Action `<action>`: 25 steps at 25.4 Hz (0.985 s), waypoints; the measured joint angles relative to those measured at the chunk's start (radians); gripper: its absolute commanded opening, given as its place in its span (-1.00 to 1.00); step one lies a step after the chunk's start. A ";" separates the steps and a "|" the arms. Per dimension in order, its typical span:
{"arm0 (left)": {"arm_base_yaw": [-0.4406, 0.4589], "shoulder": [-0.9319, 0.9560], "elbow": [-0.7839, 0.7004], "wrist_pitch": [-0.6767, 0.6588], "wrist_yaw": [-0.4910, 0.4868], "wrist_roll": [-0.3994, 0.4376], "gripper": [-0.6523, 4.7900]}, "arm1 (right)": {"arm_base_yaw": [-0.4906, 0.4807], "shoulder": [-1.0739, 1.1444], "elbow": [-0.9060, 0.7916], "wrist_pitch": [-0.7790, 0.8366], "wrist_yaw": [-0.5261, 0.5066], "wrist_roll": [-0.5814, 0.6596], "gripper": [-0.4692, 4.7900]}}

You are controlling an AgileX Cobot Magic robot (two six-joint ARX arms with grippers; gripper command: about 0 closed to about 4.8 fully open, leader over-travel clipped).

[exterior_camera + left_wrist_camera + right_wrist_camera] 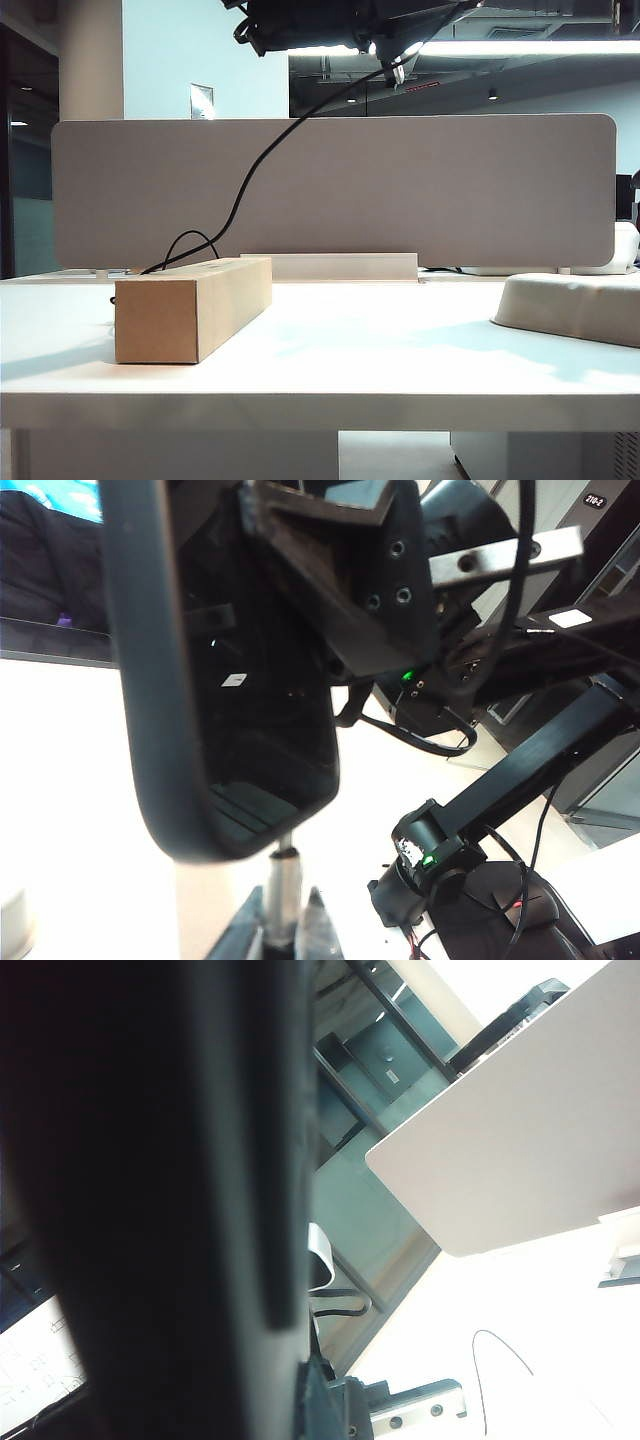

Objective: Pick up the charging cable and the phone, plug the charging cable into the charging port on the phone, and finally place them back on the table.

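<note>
High above the table [380,370], both grippers meet at the top edge of the exterior view, mostly cut off. My left gripper [285,935] is shut on the silver plug [283,880] of the charging cable [250,180]. The black cord hangs down behind the box. The plug's tip meets the rounded short edge of the black phone [230,700], which hides the charging port. My right gripper [295,1385] is shut on the phone [150,1190], whose dark body fills much of the right wrist view. The same gripper shows in the left wrist view as a black block with screws, clamped on the phone's side.
A cardboard box [195,305] lies on the left of the table, with the cable looping behind it. An off-white shallow tray [570,300] sits at the right. A grey fabric divider [400,190] closes off the back.
</note>
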 measured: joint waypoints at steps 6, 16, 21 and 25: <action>0.005 0.000 0.000 0.006 0.001 -0.004 -0.78 | 0.001 0.000 0.000 -0.024 -0.012 -0.021 -0.85; 0.005 0.007 -0.002 0.045 -0.005 -0.045 -0.78 | 0.006 -0.002 0.004 -0.079 -0.012 -0.076 -0.85; 0.009 0.008 -0.006 0.034 -0.018 -0.048 -0.78 | 0.031 0.028 0.011 -0.078 -0.003 -0.113 -0.85; 0.010 0.009 -0.006 0.029 -0.024 -0.067 -0.78 | 0.026 0.028 0.011 -0.077 -0.004 -0.124 -0.85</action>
